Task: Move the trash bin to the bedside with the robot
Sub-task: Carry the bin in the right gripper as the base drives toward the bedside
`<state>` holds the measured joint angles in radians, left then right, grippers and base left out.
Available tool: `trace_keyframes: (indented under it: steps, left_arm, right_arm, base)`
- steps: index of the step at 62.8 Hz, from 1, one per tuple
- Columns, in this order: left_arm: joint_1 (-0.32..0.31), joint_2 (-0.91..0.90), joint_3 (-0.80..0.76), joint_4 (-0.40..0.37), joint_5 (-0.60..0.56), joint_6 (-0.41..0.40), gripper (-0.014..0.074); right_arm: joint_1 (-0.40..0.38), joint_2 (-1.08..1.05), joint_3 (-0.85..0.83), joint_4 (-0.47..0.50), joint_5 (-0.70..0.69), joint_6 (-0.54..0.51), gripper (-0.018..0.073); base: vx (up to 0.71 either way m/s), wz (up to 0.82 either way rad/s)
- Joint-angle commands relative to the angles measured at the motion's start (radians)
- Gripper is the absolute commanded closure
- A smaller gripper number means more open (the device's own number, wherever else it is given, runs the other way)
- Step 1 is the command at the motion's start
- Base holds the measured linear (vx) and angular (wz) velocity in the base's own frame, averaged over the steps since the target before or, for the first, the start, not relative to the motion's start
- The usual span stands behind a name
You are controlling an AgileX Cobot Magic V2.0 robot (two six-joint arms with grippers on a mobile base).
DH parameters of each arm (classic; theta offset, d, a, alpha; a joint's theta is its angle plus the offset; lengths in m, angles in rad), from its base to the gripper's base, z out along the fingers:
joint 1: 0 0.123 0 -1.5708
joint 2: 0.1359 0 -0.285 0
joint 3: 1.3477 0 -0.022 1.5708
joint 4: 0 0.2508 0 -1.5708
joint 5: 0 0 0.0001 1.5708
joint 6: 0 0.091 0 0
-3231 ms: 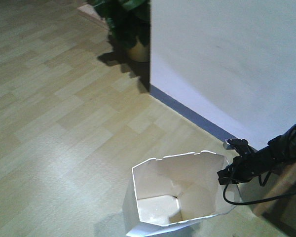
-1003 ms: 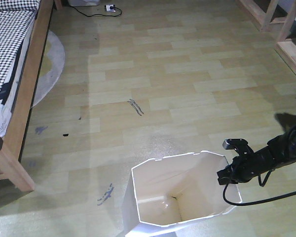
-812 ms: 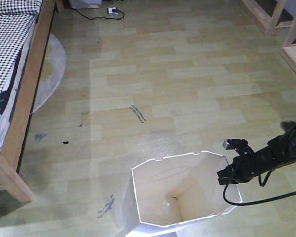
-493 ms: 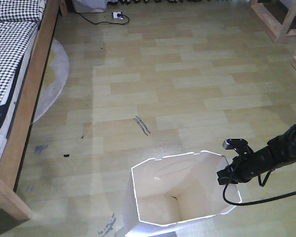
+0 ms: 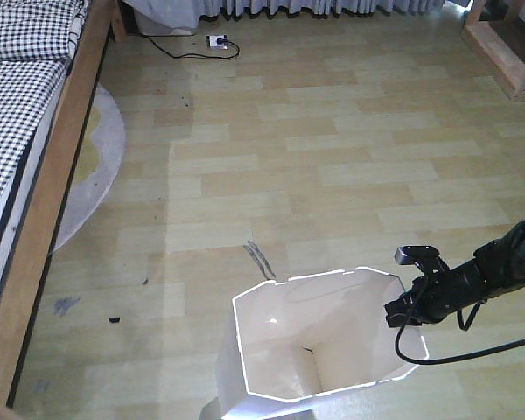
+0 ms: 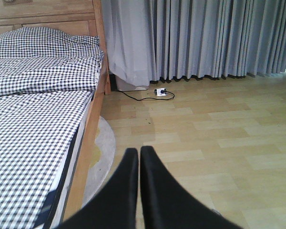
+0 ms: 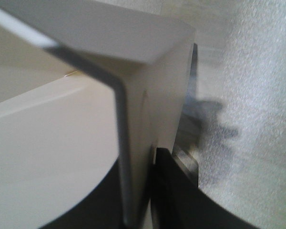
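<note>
The white faceted trash bin [image 5: 271, 350] stands open-topped at the bottom centre of the front view. My right gripper [image 5: 401, 313], on a slim black arm with trailing cables, is shut on the bin's right rim. In the right wrist view the thin bin wall [image 7: 133, 143] sits clamped between the black fingers [image 7: 169, 191]. The bed [image 5: 35, 175], with a light wooden frame and checked bedding, runs along the left edge; it also shows in the left wrist view [image 6: 38, 119]. My left gripper [image 6: 139, 155] is shut and empty, held above the floor.
A round grey rug [image 5: 101, 149] lies beside the bed. A power strip with a black cable [image 5: 217, 41] lies on the floor by grey curtains [image 6: 205, 38]. A wooden frame [image 5: 499, 52] stands at the top right. Dark scuff marks [image 5: 261, 260] dot the laminate floor.
The view has swung from a white wall and potted plant to the bedroom floor, then moved forward. The bin and right gripper keep the same place in the frame.
</note>
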<state>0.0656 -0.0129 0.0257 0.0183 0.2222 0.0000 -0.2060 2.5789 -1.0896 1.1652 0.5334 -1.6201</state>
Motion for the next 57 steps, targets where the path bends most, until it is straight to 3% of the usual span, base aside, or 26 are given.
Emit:
trace_keyframes:
  steps: [1,57]
  left_arm:
    - [0.001,-0.014,0.019,-0.004,-0.071,0.0,0.0603]
    - [0.001,-0.014,0.019,-0.004,-0.071,0.0,0.0603]
  right_arm:
    - [-0.003,-0.075,-0.007,0.037,0.214,0.003,0.0566]
    - [-0.003,-0.075,-0.007,0.037,0.214,0.003,0.0566]
  base:
    - [0.34,-0.01]
    - [0.33,0.0]
